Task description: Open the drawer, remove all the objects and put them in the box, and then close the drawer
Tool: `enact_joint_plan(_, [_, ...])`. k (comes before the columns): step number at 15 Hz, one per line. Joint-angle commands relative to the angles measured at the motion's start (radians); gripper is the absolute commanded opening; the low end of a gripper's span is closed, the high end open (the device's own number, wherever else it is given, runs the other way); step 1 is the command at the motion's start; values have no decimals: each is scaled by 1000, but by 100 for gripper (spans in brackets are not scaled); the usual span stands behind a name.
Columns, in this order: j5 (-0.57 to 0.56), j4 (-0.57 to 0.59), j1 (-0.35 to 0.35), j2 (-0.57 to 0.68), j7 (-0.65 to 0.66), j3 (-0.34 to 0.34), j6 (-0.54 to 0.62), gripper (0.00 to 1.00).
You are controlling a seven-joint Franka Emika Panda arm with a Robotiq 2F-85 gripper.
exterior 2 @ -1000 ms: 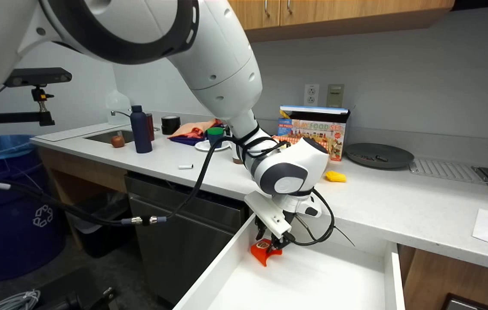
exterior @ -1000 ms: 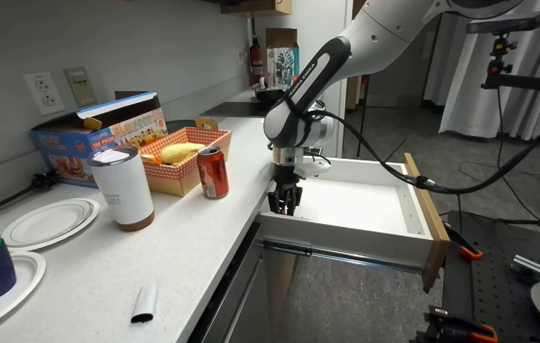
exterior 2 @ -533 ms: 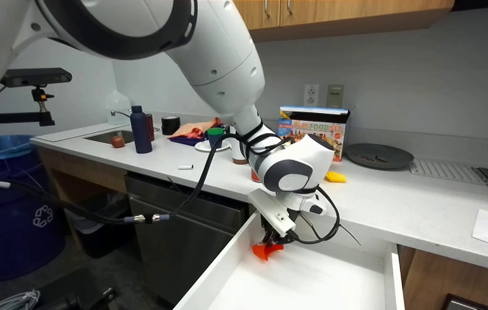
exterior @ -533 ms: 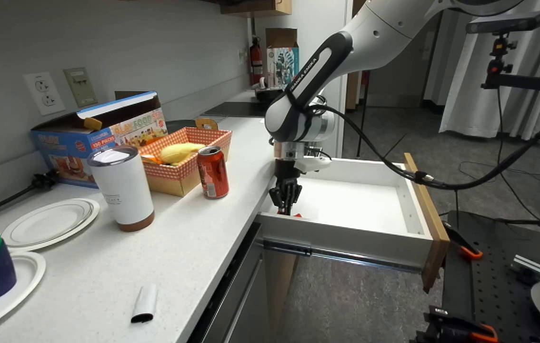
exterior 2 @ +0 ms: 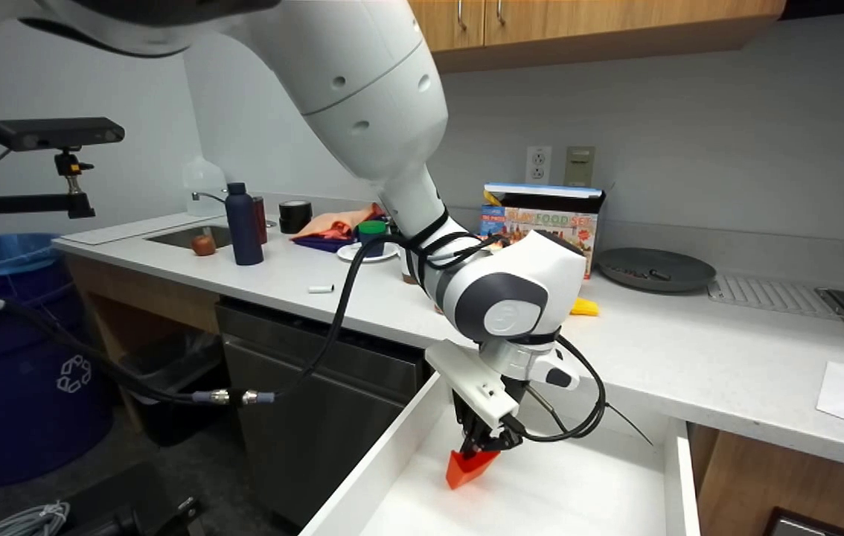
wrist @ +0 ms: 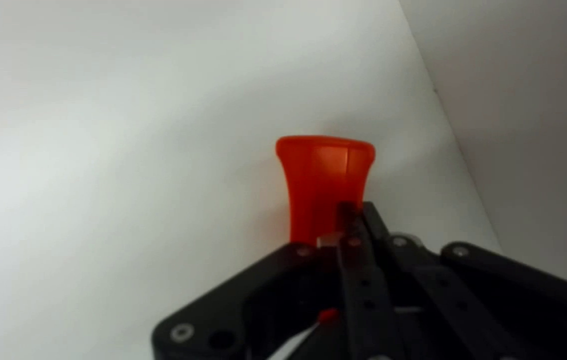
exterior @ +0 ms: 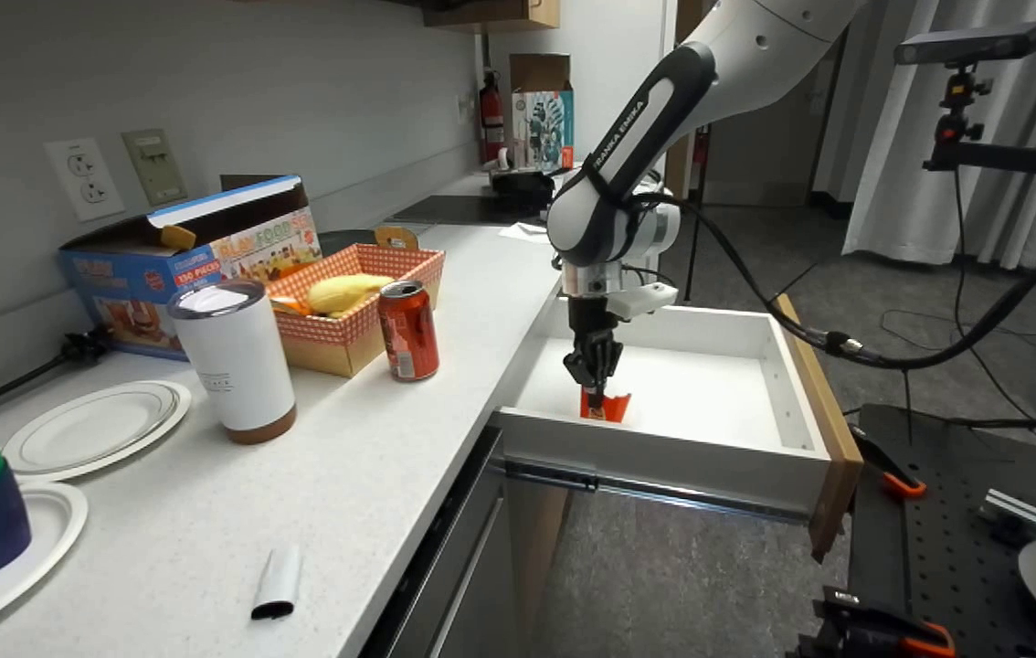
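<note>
The drawer (exterior: 815, 393) is pulled out beneath the counter, its white inside showing in both exterior views. An orange-red hollow piece (wrist: 318, 175) is in it near one side wall. My gripper (wrist: 358, 207) is shut on that piece's thin wall, one finger inside it and one outside. In an exterior view the gripper (exterior 2: 469, 452) points down with the piece (exterior 2: 469, 470) tilted at its tips; whether it touches the drawer floor I cannot tell. The box, a red-and-white checkered basket (exterior: 364, 331), stands on the counter with a yellow banana-like piece (exterior: 344, 294) inside.
A red can (exterior: 408, 338) and a white tumbler (exterior: 235, 366) stand close beside the basket. Behind is a blue printed box (exterior: 244, 251). A yellow piece (exterior 2: 584, 307) and a dark plate (exterior 2: 656, 268) lie on the counter. The drawer's side wall (exterior 2: 385, 461) rises near the gripper.
The gripper has closed from partly open onto the orange-red piece. Both have moved away from the counter, further out into the drawer, and the piece has changed its tilt.
</note>
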Motion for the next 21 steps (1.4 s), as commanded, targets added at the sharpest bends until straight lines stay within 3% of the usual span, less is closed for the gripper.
enact_joint_plan(1, [-108, -128, 60, -135, 104, -87, 1, 1])
enact_joint_plan(8, [-387, -147, 135, -391, 305, -193, 4, 1])
enact_joint_plan(12, [-497, -49, 142, -446, 398, -176, 37, 1])
enact_joint_plan(21, [-365, 283, 152, -233, 317, -94, 217, 1])
